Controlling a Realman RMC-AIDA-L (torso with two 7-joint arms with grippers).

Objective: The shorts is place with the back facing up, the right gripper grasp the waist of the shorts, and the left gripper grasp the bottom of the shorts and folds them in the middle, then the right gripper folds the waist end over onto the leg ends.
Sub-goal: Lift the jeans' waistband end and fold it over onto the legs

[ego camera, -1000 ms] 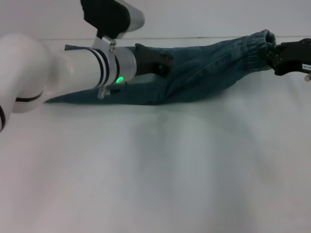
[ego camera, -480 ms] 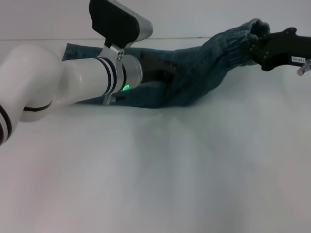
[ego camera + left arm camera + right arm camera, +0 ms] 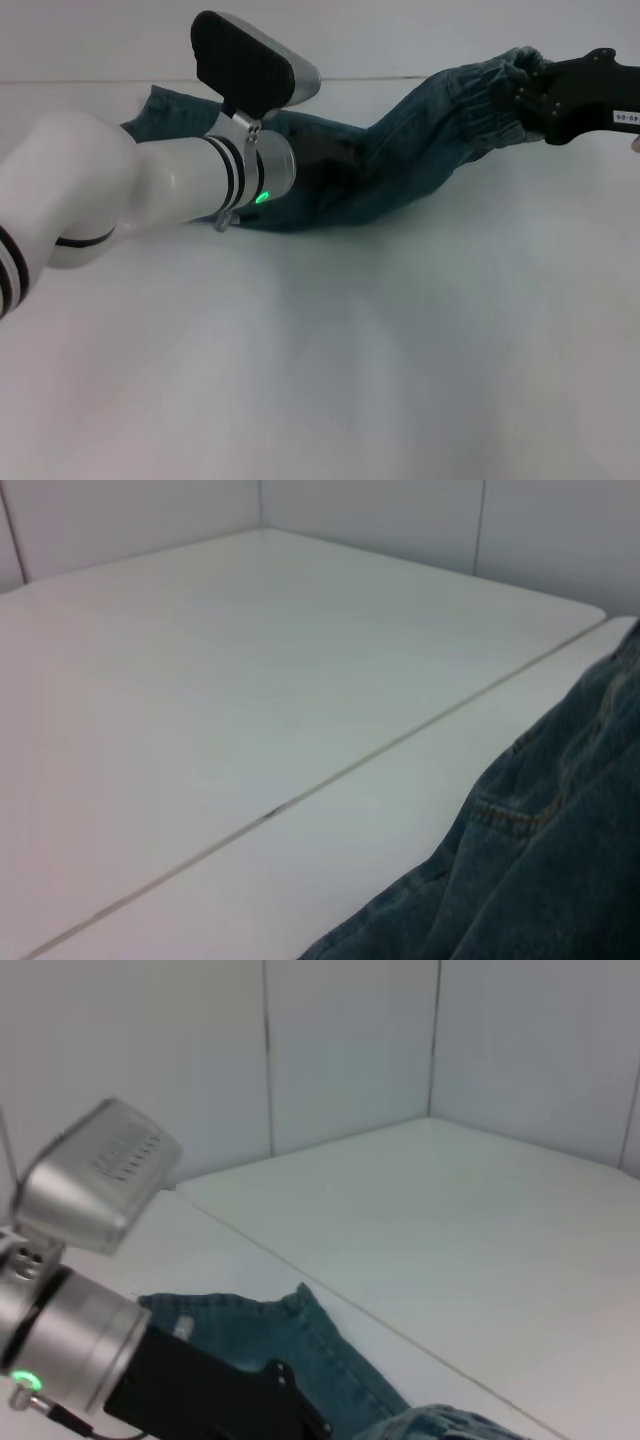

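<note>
The right end effector is clenching the waist of the shorts and holding it raised off the white desk at the far right. The shorts are sloping down from there, folded into a long strip, to the left end effector, which is pressing into the denim at mid-length; whether its fingers are gripping cannot be told. The leg ends are lying flat at the far left.
</note>
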